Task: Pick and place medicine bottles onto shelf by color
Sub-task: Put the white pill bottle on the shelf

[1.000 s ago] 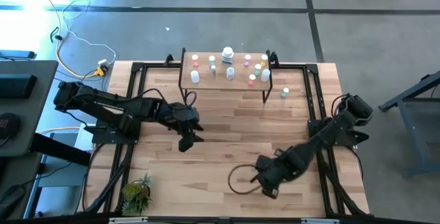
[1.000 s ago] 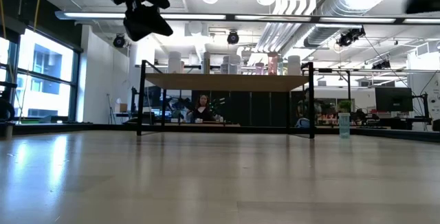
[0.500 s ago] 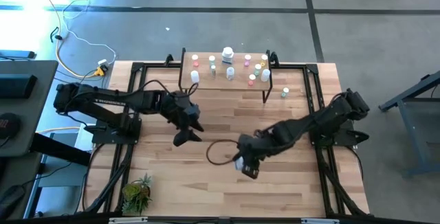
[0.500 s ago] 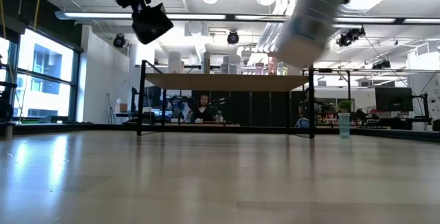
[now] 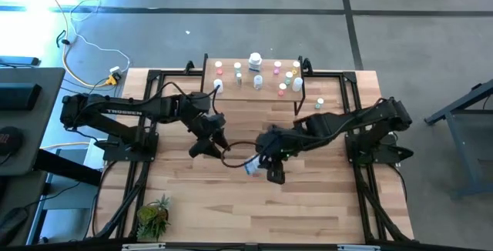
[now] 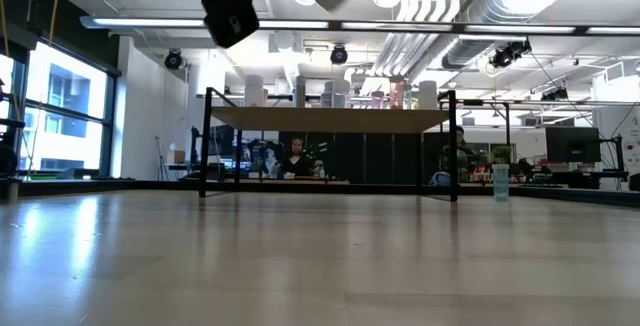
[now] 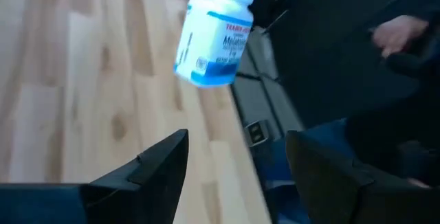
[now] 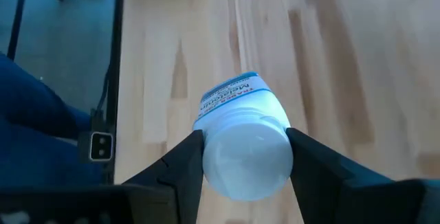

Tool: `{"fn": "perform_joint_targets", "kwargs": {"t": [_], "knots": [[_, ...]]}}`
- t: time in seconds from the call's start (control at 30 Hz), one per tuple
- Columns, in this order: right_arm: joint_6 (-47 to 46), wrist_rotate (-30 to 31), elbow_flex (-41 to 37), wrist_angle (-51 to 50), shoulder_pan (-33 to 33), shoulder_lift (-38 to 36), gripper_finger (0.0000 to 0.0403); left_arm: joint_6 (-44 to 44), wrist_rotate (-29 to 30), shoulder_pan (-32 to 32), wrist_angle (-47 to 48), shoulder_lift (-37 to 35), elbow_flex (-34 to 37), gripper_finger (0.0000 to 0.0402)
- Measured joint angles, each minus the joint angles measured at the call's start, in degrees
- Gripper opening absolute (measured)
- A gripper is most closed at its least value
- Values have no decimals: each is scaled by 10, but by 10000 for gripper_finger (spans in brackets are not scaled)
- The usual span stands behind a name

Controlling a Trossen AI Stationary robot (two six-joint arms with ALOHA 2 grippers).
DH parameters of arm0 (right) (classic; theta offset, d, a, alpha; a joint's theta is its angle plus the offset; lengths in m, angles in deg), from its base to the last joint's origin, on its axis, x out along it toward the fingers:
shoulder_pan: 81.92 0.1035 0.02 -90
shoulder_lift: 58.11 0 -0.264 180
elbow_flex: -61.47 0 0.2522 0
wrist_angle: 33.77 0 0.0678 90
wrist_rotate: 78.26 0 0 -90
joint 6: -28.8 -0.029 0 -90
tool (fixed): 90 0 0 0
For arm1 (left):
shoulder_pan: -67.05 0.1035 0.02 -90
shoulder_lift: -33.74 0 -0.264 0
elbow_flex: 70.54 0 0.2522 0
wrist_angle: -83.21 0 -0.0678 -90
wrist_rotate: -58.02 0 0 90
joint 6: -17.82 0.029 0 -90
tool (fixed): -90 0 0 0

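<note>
Gripping a white bottle [image 8: 242,141], the right hand [image 5: 262,165] faces the left hand [image 5: 206,145] — spread, empty.

The bottle [image 8: 245,145] in the dark right gripper [image 8: 240,176] is white with a white cap and a label banded in bright blue, bearing red and dark print. The desk [image 5: 254,197] is pale wooden planks with darker grain streaks, framed in black rails, and the shelf [image 5: 246,88] has a light wood top on black legs. The small bottles [image 5: 279,78] there seem capped in pink, green, yellow and white, though they are too tiny to be sure.
</note>
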Motion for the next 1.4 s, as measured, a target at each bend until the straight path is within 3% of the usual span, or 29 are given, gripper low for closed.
{"fn": "perform_joint_targets", "kwargs": {"t": [0.2,0.37,0.6,0.93,1.17,1.4], "knots": [[117,-5,61,11,-27,0,163,-90,-12,-1,-104,0,0,234],[200,-66,100,30,-46,0,163,-191,-1,-1,-199,0,0,234],[261,-113,124,29,-63,-1,163,-256,15,-1,-273,0,0,234],[269,-123,124,29,-99,-1,163,-271,23,-5,-273,0,0,234],[262,-132,124,29,-110,4,163,-239,55,-6,-271,0,0,234],[265,-136,124,30,-116,6,163,-225,51,-6,-270,0,0,223]]}}
